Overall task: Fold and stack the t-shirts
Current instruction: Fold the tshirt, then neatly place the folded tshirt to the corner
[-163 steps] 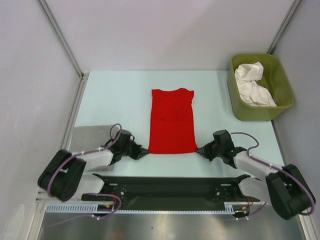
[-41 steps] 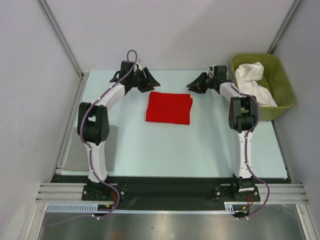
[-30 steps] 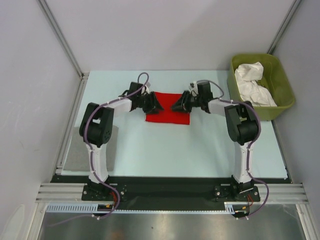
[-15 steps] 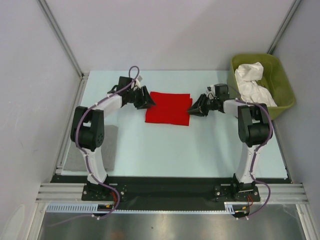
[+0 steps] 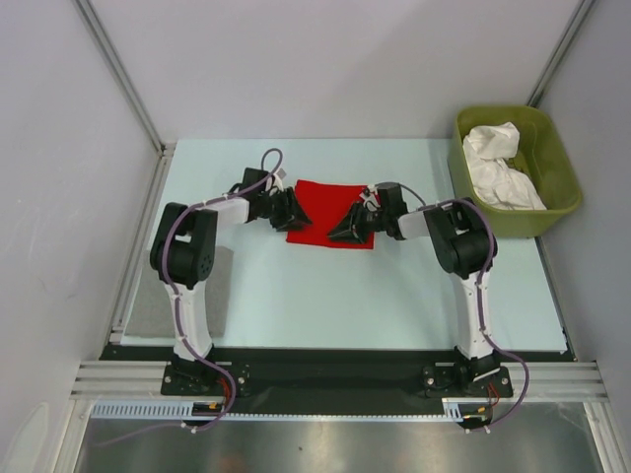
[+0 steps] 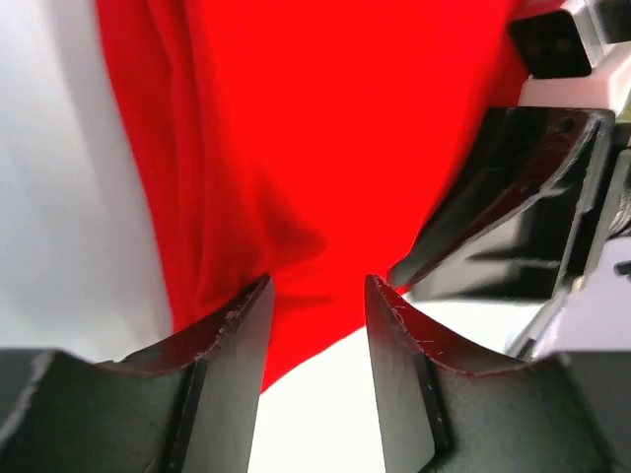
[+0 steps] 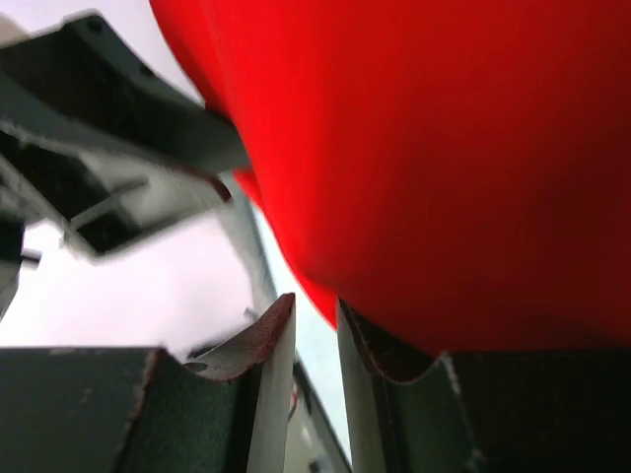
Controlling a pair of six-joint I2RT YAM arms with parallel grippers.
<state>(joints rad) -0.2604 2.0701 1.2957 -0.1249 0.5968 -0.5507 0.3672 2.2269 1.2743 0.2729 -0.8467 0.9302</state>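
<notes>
A folded bright red t-shirt (image 5: pixel 323 202) lies flat at the table's middle back. My left gripper (image 5: pixel 302 219) rests at its left edge. In the left wrist view this gripper (image 6: pixel 317 281) stands open, with bare table in the gap and the red cloth (image 6: pixel 296 118) just beyond the tips. My right gripper (image 5: pixel 335 234) lies over the shirt's near right part. Its jaws (image 7: pixel 315 301) are slightly apart with nothing in the gap, and red cloth (image 7: pixel 444 148) lies against the outside of the right-hand finger. White t-shirts (image 5: pixel 503 168) lie crumpled in the tub.
The olive-green tub (image 5: pixel 503 227) stands at the back right corner. A grey pad (image 5: pixel 148 301) lies at the table's left edge behind the left arm. Grey walls with metal rails close in the back and both sides.
Half a second ago both grippers stood just outside the shirt's left and right ends. Both have since moved inward, the right one well onto the shirt's near right part.
</notes>
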